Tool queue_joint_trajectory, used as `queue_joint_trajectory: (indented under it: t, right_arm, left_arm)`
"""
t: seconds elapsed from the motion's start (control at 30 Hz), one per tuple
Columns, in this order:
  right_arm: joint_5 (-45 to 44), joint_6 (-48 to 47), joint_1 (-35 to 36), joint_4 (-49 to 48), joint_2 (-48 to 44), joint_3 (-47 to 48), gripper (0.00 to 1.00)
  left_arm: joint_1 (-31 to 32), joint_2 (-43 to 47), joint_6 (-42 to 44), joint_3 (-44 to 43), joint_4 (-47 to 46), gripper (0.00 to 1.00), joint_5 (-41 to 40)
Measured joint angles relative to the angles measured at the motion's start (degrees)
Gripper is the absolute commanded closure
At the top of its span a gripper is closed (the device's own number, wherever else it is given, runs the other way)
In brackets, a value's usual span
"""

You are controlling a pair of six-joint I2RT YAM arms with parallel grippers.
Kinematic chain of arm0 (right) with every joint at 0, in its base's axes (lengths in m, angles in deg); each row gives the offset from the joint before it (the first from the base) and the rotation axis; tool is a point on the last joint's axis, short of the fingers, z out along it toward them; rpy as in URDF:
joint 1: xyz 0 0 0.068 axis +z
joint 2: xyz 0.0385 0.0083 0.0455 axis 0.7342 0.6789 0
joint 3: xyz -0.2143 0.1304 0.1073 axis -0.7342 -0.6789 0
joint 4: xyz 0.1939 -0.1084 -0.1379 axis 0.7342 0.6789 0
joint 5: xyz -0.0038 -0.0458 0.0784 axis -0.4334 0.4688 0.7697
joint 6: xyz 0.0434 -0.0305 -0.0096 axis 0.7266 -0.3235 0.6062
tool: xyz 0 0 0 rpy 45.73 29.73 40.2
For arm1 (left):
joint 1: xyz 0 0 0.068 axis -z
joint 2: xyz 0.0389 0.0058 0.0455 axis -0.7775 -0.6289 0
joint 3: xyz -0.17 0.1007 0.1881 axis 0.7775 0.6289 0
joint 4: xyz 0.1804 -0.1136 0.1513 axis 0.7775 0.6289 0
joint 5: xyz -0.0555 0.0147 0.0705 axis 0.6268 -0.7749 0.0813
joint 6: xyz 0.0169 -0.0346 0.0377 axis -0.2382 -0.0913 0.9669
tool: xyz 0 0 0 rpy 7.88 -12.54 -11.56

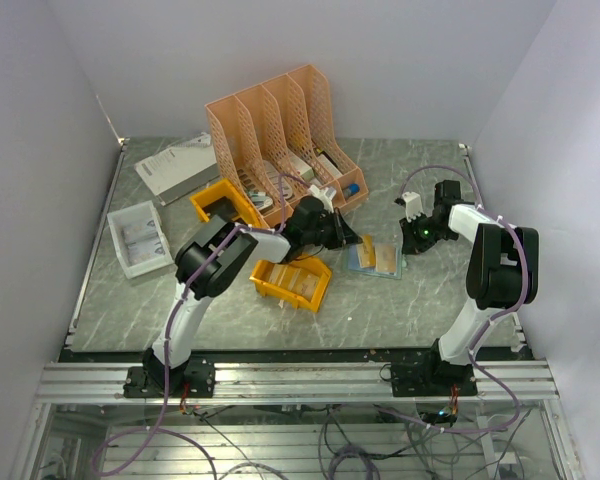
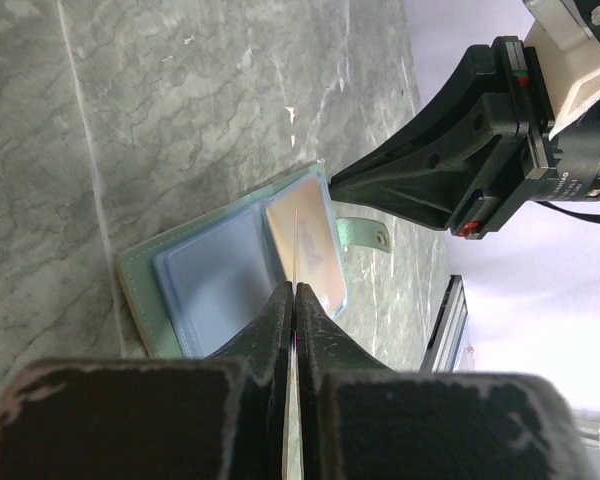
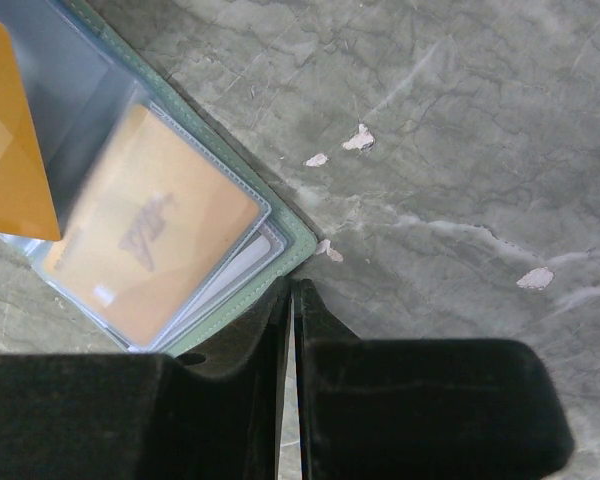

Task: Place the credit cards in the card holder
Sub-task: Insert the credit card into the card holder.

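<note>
Left hand with card near bin

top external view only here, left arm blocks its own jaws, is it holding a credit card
Observer: Yes. The left gripper has its jaws shut on a thin orange rectangular card, edge-on above the open grey-green card holder with light blue inside.
Operator: anything in the holder already
Observer: A tan-orange card sits in a clear sleeve, a pale card showing its edge beneath it.
Operator: and the right jaws
Observer: The right gripper is shut, tips at the holder's green edge; pinching or pressing, I cannot tell.
</note>
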Motion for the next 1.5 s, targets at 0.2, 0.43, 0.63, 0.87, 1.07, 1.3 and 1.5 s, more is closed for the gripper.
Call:
queue_joint_trajectory:
  t: [0.2, 0.43, 0.63, 0.87, 1.07, 1.3, 1.5]
  right_arm:
    - [0.0, 0.0, 0.0, 0.0, 0.0, 0.0, 0.94]
    - [0.0, 0.0, 0.0, 0.02, 0.0, 0.0, 0.93]
    - [0.02, -0.02, 0.0, 0.02, 0.0, 0.0, 0.93]
    - [0.04, -0.02, 0.0, 0.07, 0.0, 0.0, 0.93]
    - [0.09, -0.02, 0.0, 0.2, 0.0, 0.0, 0.93]
    - [0.17, -0.02, 0.0, 0.26, 0.0, 0.0, 0.93]
    - [0.2, -0.02, 0.0, 0.28, 0.0, 0.0, 0.93]
  left_arm:
    - [0.0, -0.85, 0.5, -1.49, 1.31, 0.93, 0.15]
    - [0.07, -0.96, 1.62, -2.86, 4.24, 0.93, 0.15]
    - [0.15, -0.96, 2.51, -3.48, 6.36, 0.93, 0.15]
    - [0.61, -1.7, 2.71, -4.48, 7.61, 0.93, 0.17]
    - [0.85, -2.01, 2.93, -5.42, 9.22, 0.93, 0.2]
    - [0.92, -2.47, 3.8, -7.17, 11.76, 0.93, 0.2]
    - [0.96, -3.23, 4.28, -8.35, 13.92, 0.93, 0.24]
